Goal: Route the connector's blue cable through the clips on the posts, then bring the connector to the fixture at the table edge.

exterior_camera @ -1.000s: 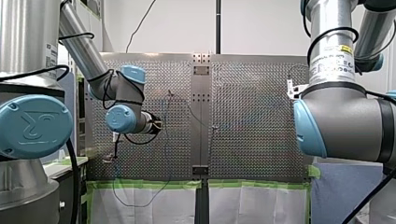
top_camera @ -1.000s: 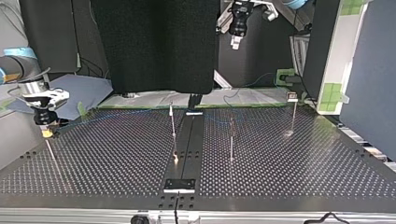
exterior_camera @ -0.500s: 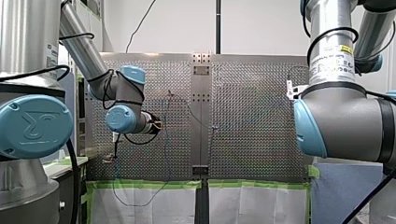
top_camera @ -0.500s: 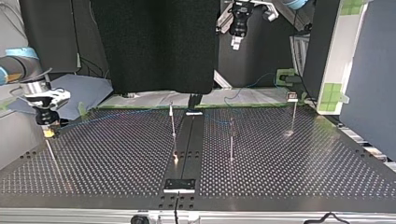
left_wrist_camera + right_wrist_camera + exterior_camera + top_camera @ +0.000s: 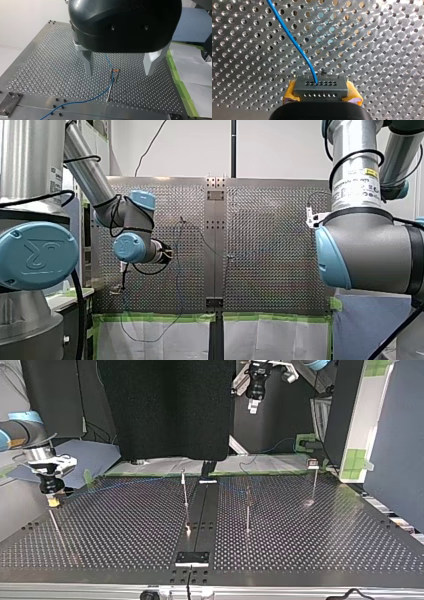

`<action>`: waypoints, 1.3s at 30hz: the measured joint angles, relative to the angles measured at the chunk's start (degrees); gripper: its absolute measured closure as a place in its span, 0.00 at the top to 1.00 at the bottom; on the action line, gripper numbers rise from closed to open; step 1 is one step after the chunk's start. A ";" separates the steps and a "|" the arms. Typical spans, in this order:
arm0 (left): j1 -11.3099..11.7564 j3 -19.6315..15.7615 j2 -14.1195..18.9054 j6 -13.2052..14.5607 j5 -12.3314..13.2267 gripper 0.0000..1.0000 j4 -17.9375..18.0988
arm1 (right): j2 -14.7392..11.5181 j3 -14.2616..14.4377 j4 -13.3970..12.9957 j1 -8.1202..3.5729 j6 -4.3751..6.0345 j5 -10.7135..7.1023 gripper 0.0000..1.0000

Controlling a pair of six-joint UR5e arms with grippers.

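1. Change: in the top view, my right gripper (image 5: 53, 501) has edged slightly toward the view's middle over the last 1 second. My left gripper (image 5: 253, 406) has held its place high over the far edge.
2. Meaning: judged a slow carry of the connector, delivery to the fixture not yet done.
3. Right wrist view only: yellow pads clenched on the grey multi-hole connector block (image 5: 320, 87). The thin blue cable (image 5: 294, 41) runs from its face over the perforated metal table (image 5: 374, 37).
4. Left wrist view only: metal fingers spread, empty, above a thin metal post (image 5: 110, 85). The cable appears to pass its clip
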 joint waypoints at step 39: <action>0.54 0.00 -0.09 0.00 0.15 1.00 0.12 | 0.04 -1.53 1.71 -0.11 -1.70 -0.44 0.00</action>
